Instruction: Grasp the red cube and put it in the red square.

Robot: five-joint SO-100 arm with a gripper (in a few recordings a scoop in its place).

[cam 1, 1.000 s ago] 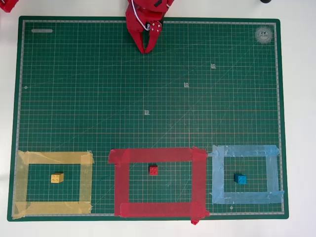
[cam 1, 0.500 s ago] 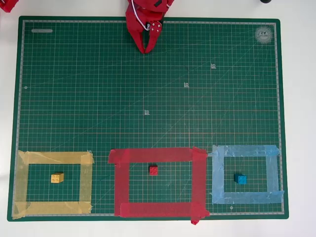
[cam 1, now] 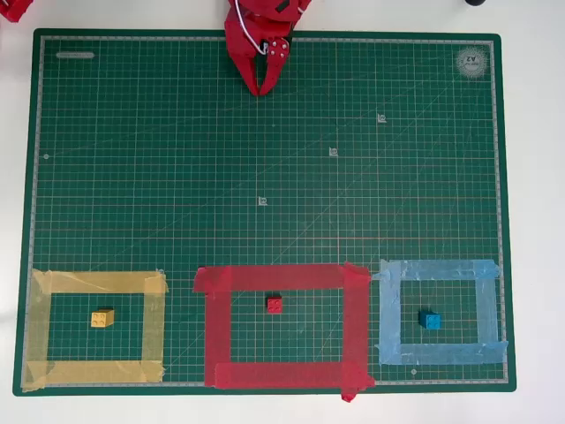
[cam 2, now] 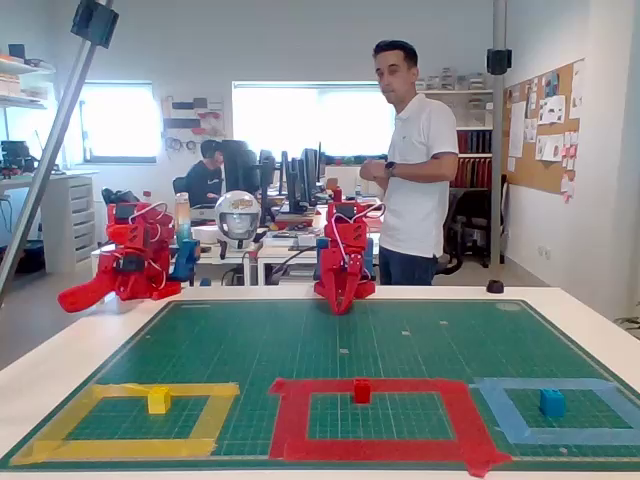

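Note:
The tiny red cube [cam 1: 274,305] [cam 2: 361,391] rests on the mat inside the red square [cam 1: 216,327] [cam 2: 290,415], a wide red tape outline at the mat's near middle. My red gripper [cam 1: 259,88] [cam 2: 340,306] is folded back at the far edge of the mat, far from the cube. Its fingers are pressed together with nothing between them.
A yellow block [cam 1: 102,318] lies in a yellow tape outline [cam 1: 153,327] to the left. A blue block [cam 1: 430,321] lies in a light-blue outline [cam 1: 388,318] to the right. The green cutting mat [cam 1: 265,177] covers the table. A person [cam 2: 415,160] stands behind the table.

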